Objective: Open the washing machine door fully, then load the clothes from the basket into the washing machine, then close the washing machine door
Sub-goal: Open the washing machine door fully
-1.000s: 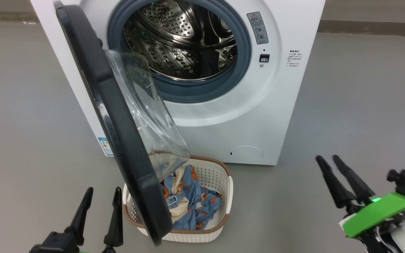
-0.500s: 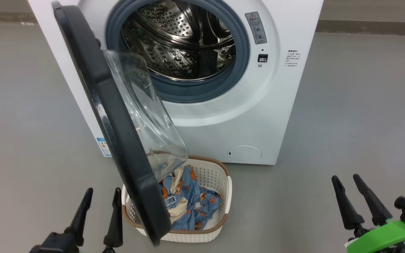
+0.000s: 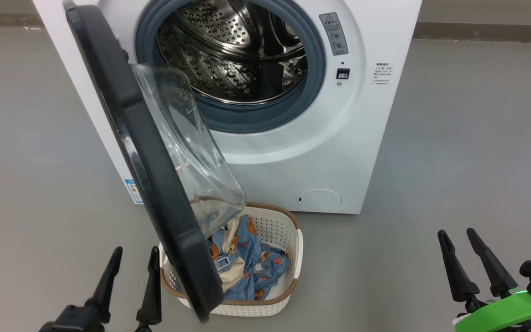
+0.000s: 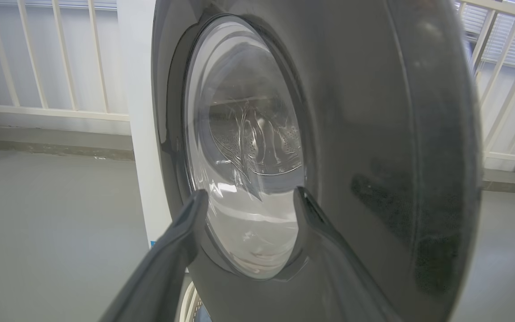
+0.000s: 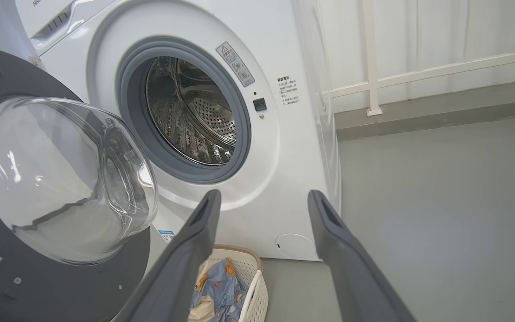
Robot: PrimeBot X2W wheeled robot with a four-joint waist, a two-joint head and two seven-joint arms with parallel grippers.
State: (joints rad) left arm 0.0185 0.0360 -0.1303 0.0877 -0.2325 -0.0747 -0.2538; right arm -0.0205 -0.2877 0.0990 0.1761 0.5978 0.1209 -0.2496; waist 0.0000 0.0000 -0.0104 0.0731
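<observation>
Washing machine door is seen ajar, ctr-left, overlapping basket w/ clothes. L gripper and R gripper are noted spread, empty.

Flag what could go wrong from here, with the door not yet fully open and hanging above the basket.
1. The washing machine door hangs over the left part of the basket; reaching for the clothes now could knock against it.
2. The open left claw sits close to the door's outer face; a push from there might swing it shut rather than fully open.
</observation>
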